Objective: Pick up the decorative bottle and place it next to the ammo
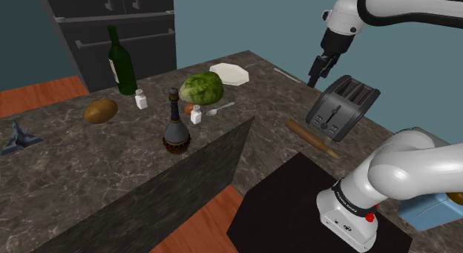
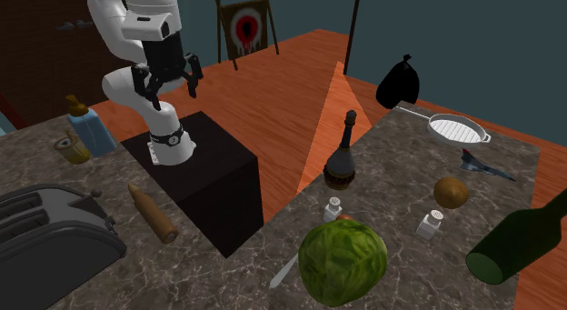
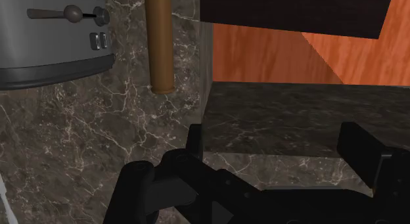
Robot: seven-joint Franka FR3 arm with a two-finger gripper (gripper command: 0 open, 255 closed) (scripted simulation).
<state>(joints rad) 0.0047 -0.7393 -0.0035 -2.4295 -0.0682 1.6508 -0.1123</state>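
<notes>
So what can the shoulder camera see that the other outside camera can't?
Shoulder view's extras: a white plate behind the lettuce, and a dark cabinet at the back.
Second exterior view's extras: a target board, a black bag and a white grill pan.
Both share the lettuce, the decorative bottle, the green bottle, the toaster, the ammo and the open gripper.
</notes>
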